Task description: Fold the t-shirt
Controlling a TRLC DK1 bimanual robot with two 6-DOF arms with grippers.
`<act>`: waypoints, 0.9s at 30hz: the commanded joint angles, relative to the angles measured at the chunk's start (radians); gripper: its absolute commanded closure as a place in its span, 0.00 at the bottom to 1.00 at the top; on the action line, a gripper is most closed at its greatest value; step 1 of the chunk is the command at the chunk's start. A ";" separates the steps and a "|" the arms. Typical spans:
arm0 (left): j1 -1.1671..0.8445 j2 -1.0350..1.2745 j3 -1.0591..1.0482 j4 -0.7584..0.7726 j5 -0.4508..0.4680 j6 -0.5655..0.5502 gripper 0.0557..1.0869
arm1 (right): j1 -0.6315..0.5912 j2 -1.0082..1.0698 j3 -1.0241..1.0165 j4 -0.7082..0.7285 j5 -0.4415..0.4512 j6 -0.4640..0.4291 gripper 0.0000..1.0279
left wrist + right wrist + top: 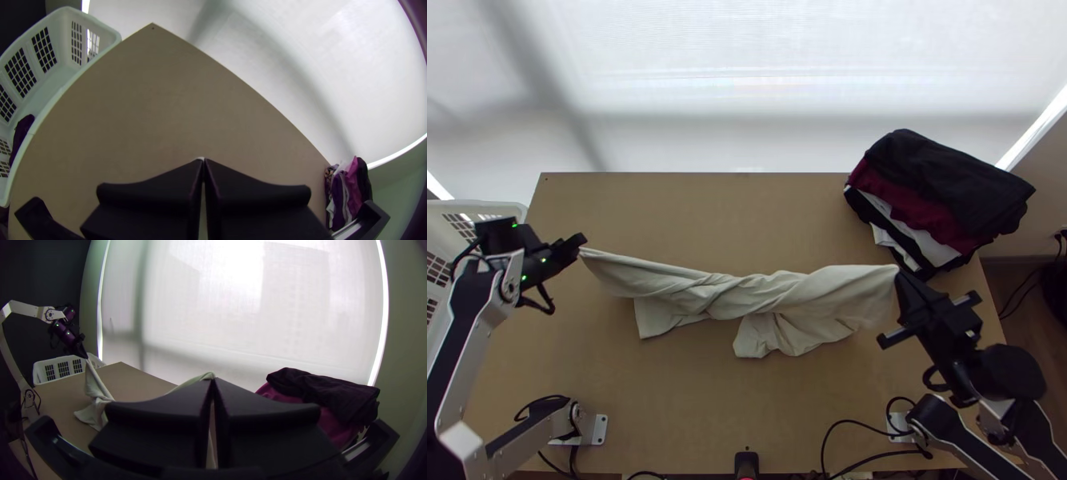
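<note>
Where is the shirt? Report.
In the top view, the shirt stretches over the table between the left gripper and right gripper, left of the clothes pile.

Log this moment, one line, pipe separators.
left gripper shut on one t-shirt end | right gripper shut on opposite end | t-shirt bunched, strung between them | not yet folded | clothes stack at far right corner

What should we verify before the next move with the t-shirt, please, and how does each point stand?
1. Left hand shut on one end of the t-shirt: ok.
2. Right hand shut on the opposite end: ok.
3. T-shirt spread flat: not ok, it is bunched into a long strip between the hands.
4. Held parts known, sleeve, shoulder or hem: cannot tell.
5. T-shirt apart from the clothes pile: ok.
6. T-shirt apart from the white basket: ok.
</note>
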 commanded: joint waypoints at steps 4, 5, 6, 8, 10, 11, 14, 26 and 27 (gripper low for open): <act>-0.015 0.276 0.159 0.109 0.001 -0.089 0.97 | -0.022 0.159 -0.025 0.150 -0.003 0.068 0.97; -0.021 0.319 0.188 0.128 0.001 -0.095 0.97 | -0.030 0.172 -0.035 0.179 -0.011 0.069 0.97; -0.023 0.361 0.221 0.149 0.001 -0.113 0.97 | -0.031 0.189 -0.042 0.202 -0.017 0.074 0.97; -0.043 0.442 0.296 0.171 0.000 -0.136 0.97 | -0.040 0.234 -0.039 0.226 -0.020 0.086 0.97; -0.047 0.533 0.391 0.168 0.000 -0.168 0.97 | -0.050 0.283 -0.019 0.228 -0.020 0.091 0.97; -0.060 0.579 0.441 0.162 0.000 -0.175 0.97 | -0.059 0.304 -0.013 0.240 -0.022 0.091 0.97; -0.064 0.724 0.586 0.128 0.000 -0.199 0.97 | -0.088 0.360 0.001 0.289 -0.046 0.094 0.97; -0.055 0.965 0.853 0.094 -0.017 -0.182 0.52 | -0.117 0.512 0.068 0.348 -0.051 0.146 0.97; -0.053 0.959 0.862 0.094 -0.017 -0.181 0.36 | -0.117 0.513 0.068 0.348 -0.051 0.146 0.97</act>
